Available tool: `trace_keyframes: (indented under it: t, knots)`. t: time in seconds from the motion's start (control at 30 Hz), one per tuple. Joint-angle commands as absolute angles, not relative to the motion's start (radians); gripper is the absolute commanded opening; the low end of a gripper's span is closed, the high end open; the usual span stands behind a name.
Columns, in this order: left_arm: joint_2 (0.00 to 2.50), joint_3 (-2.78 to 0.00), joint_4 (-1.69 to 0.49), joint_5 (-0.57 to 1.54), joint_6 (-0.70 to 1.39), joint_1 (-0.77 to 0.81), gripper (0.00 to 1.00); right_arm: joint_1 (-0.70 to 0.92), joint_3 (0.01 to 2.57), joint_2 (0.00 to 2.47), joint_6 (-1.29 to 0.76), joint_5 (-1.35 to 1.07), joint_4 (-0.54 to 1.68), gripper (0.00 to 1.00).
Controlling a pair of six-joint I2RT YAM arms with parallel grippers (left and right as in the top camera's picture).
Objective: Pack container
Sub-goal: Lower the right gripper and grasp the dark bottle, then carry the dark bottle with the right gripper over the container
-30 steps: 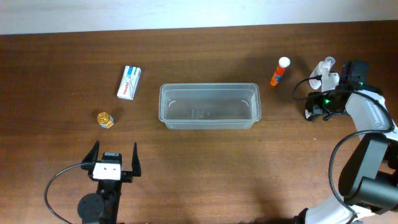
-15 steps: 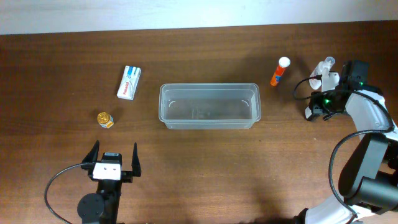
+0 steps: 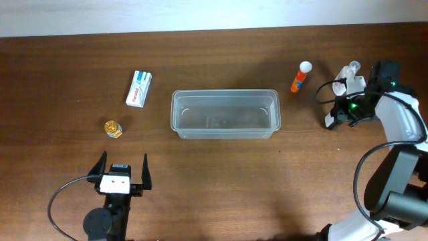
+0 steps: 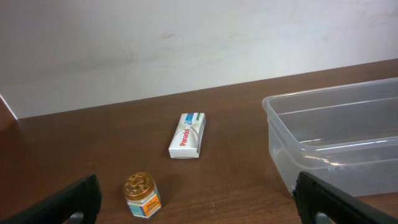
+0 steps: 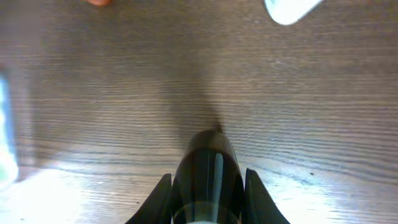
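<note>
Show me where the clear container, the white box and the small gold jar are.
clear container (image 3: 175, 114): overhead view, on its left rim.
white box (image 3: 139, 88): overhead view, middle of its top face.
small gold jar (image 3: 113, 128): overhead view, on its lid.

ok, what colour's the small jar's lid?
Gold: the jar lid shows best in the left wrist view.

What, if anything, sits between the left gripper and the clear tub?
Nothing visible: only bare table between the left gripper and the container. The gold-lidded jar and white box lie off to the side.
</note>
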State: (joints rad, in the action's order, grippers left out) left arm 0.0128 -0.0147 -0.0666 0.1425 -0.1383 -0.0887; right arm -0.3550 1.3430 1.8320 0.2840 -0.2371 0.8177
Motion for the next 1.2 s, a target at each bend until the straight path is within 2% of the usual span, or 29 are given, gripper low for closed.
trace_keyframes:
  t: [0.0,0.2,0.4,0.57,0.83,1.17]
  knots:
    - [0.006,-0.009,-0.068,0.138,-0.154,-0.096,0.99,-0.360,1.425,1.815,0.276,-0.352,0.862,0.15]
    - [0.006,-0.009,-0.068,0.138,-0.154,-0.096,0.99,-0.339,1.665,1.756,0.276,-0.472,1.079,0.14]
    - [0.006,-0.009,-0.068,0.138,-0.154,-0.096,0.99,-0.191,1.884,1.726,0.276,-0.471,1.254,0.13]
    - [0.006,-0.009,-0.068,0.138,-0.154,-0.096,1.00,-0.028,1.917,1.727,0.155,-0.416,1.242,0.13]
    - [0.006,-0.009,-0.068,0.138,-0.154,-0.096,0.99,0.191,1.917,1.754,-0.048,-0.173,1.220,0.13]
    - [0.006,-0.009,-0.068,0.138,-0.154,-0.096,0.99,0.290,1.917,1.912,-0.226,-0.065,1.189,0.13]
